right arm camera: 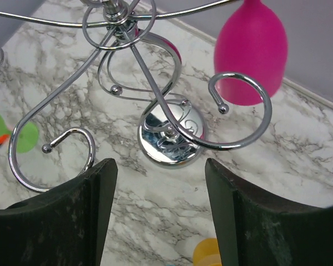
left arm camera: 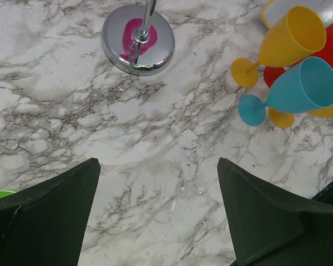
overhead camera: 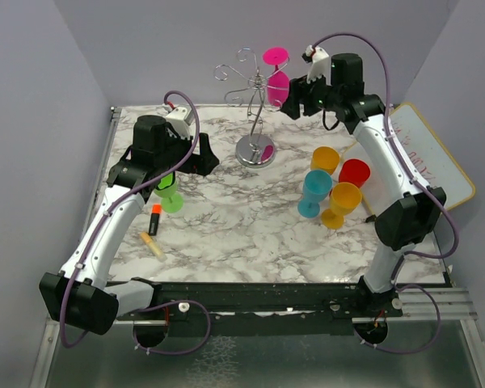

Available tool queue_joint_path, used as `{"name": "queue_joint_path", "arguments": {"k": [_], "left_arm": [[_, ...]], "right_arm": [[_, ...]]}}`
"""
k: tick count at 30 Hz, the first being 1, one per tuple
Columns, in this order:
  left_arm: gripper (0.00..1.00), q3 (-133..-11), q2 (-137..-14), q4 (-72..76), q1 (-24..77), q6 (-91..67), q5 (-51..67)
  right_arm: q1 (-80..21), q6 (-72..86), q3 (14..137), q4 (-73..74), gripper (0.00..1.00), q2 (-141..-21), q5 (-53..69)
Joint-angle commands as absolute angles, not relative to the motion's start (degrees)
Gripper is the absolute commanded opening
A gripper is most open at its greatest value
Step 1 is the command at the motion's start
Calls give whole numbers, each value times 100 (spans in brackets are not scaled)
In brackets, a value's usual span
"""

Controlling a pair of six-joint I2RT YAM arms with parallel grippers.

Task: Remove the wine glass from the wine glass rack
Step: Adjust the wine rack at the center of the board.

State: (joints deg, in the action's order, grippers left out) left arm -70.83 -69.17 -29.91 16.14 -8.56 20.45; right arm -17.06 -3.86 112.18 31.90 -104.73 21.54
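At 9 o'clock on the marble counter [overhead camera: 226, 222], the left end effector [left arm camera: 158, 166] hangs with its fingers spread wide and nothing between them. A green glass [overhead camera: 170, 199] sits just beside the arm, and an orange marker [overhead camera: 154, 218] lies near it at that glass's 7 o'clock. At 12 o'clock on the counter the wine glass rack [overhead camera: 255, 151] stands upright on its round mirrored base. The pink wine glass [overhead camera: 277, 81] hangs upside down from a scroll arm at the rack's 2 o'clock, foot on top and bowl well clear of the counter. The right end effector [right arm camera: 158, 166] hovers just at 3 o'clock of the wine glass with its fingers apart, gripping nothing; in its wrist view the bowl lies at 1 o'clock, beyond the fingertips. At 3 o'clock on the counter a teal glass [overhead camera: 314, 192], a red glass [overhead camera: 354, 171] and two yellow glasses [overhead camera: 344, 196] stand clustered together, and a whiteboard [overhead camera: 436, 158] lies at the right edge
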Motion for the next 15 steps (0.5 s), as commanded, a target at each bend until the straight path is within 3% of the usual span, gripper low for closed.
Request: {"name": "queue_joint_path", "arguments": {"k": [1,15], "left_arm": [[88,-7029,-6810,-2918,1608,-840,2181],[88,-6985,-6745,-2923,1608,-844,2178]], "right_arm": [[-2007,129,11343,3454,69,-10453,1989],[-2741,1911,10189,2339,68,-9695,845]]}}
